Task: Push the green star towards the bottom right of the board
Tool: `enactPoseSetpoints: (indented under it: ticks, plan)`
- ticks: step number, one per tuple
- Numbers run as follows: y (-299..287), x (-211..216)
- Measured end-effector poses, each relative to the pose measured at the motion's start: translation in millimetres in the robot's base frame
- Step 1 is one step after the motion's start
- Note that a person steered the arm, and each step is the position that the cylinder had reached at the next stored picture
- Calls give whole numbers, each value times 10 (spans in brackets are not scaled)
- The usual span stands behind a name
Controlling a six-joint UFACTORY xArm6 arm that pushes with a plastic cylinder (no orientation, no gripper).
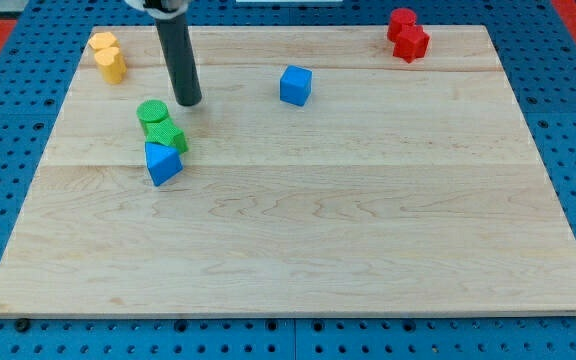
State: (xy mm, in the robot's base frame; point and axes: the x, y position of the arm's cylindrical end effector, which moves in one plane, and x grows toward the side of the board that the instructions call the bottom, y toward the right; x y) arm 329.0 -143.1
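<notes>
The green star (pixel 167 137) lies at the board's upper left, touching a green cylinder (pixel 152 112) above it and a blue triangle block (pixel 162 163) below it. My tip (pixel 190 101) stands just up and to the right of the green cylinder, a short way above and right of the green star, not touching it.
A blue cube (pixel 295 85) sits near the top middle. Two yellow blocks (pixel 108 56) stand at the top left corner. Two red blocks (pixel 407 36) stand at the top right. The wooden board (pixel 368 240) lies on a blue pegboard surface.
</notes>
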Motion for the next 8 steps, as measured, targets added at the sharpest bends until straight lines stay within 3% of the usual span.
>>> enactPoseSetpoints:
  ticks: [1,3,5,8]
  plan:
    - [-710,388]
    - [-739,941]
    - [-127,723]
    - [1471,1383]
